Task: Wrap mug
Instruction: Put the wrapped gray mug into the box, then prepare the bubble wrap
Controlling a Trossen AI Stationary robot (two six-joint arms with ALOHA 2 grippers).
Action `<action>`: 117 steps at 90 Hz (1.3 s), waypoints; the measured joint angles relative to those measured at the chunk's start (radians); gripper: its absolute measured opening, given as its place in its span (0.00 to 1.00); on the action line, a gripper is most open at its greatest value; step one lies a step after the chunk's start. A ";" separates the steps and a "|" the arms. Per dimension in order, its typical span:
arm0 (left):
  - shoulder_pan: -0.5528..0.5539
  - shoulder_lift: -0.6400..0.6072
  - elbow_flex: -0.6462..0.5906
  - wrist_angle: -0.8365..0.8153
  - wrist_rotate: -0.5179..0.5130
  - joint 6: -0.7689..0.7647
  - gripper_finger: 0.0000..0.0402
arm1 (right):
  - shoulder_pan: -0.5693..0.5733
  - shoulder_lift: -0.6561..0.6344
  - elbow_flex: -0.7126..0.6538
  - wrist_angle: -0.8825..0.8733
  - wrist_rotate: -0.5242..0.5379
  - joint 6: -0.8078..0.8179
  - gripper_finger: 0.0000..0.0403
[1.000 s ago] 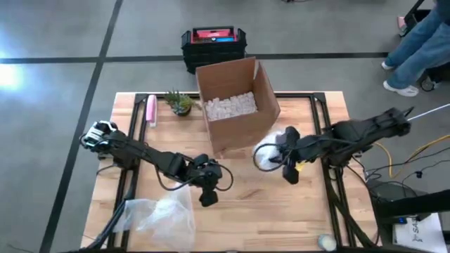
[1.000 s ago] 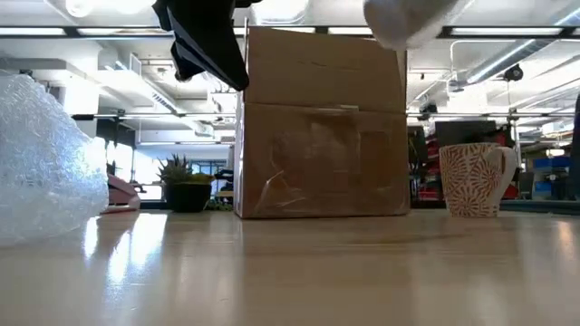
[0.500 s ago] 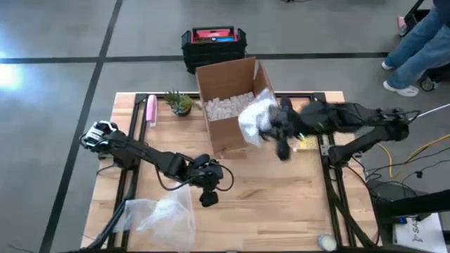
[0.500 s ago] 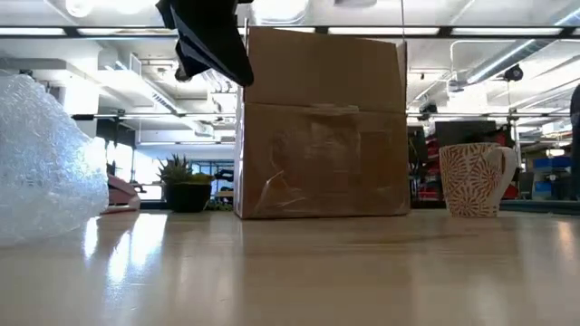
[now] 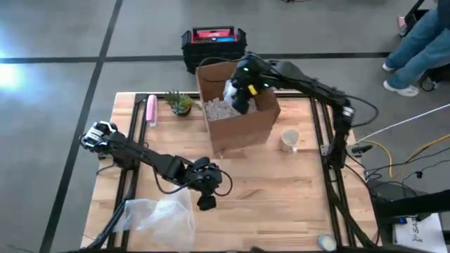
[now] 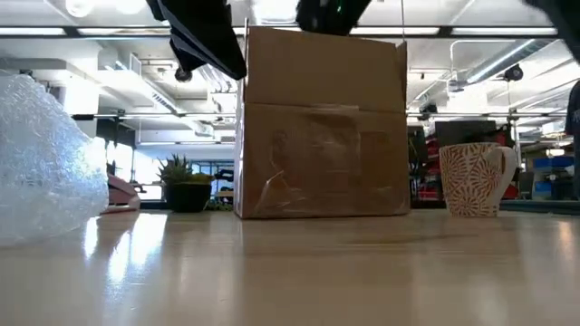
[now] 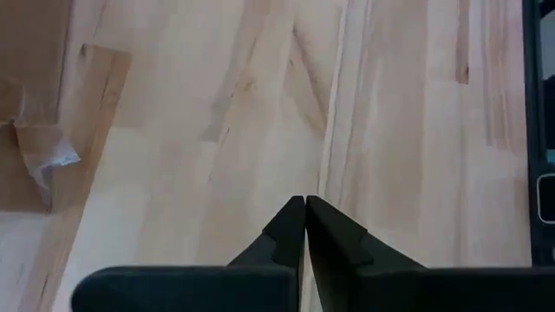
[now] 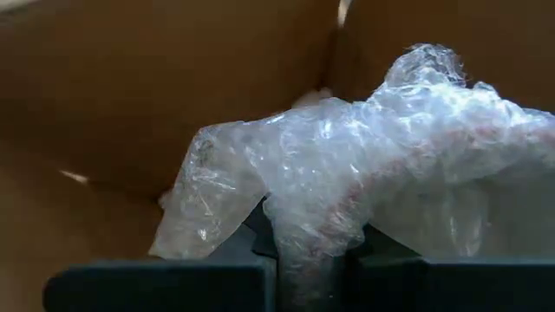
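From above, the right gripper (image 5: 239, 95) hangs over the open cardboard box (image 5: 261, 118) at the far edge of the bench (image 5: 267, 204), pinching a bundle of bubble wrap (image 5: 232, 91). The bundle is directly over the white packing fill (image 5: 219, 107) inside the box, so I judge the coming move to be a straight lowering and release. A bare patterned mug (image 5: 289, 138) stands on the bench just beside the box, toward the right edge. The left gripper (image 5: 205, 199) waits over the near middle of the bench, close to a loose bubble wrap sheet (image 5: 165, 214) near the left corner.

At table height, the mug (image 6: 471, 179) stands upright, its handle to the right.

The left wrist view shows the left fingers (image 7: 286, 230) pressed together above bare wood.

In the right wrist view, the right fingers clamp the wrapped bundle (image 8: 381, 165) between the box walls; reddish marks show faintly through the film, perhaps a mug.
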 joint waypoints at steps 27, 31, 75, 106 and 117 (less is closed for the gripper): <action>0.003 -0.001 0.000 -0.001 0.000 0.129 0.00 | -0.004 0.186 0.028 -0.084 -0.091 -0.008 0.06; 0.004 -0.002 0.000 -0.001 0.000 0.142 0.00 | -0.005 0.203 0.028 -0.096 -0.093 -0.008 0.07; 0.035 -0.003 0.000 0.017 -0.008 0.223 0.00 | -0.008 0.223 0.083 -0.154 -0.133 -0.024 0.50; 0.122 -0.003 -0.015 0.017 -0.180 0.252 0.00 | 0.028 -0.060 0.228 -0.210 -0.129 -0.034 0.67; 0.147 -0.003 -0.062 0.038 -0.261 0.231 0.00 | 0.052 -0.202 0.218 -0.215 -0.126 -0.044 0.68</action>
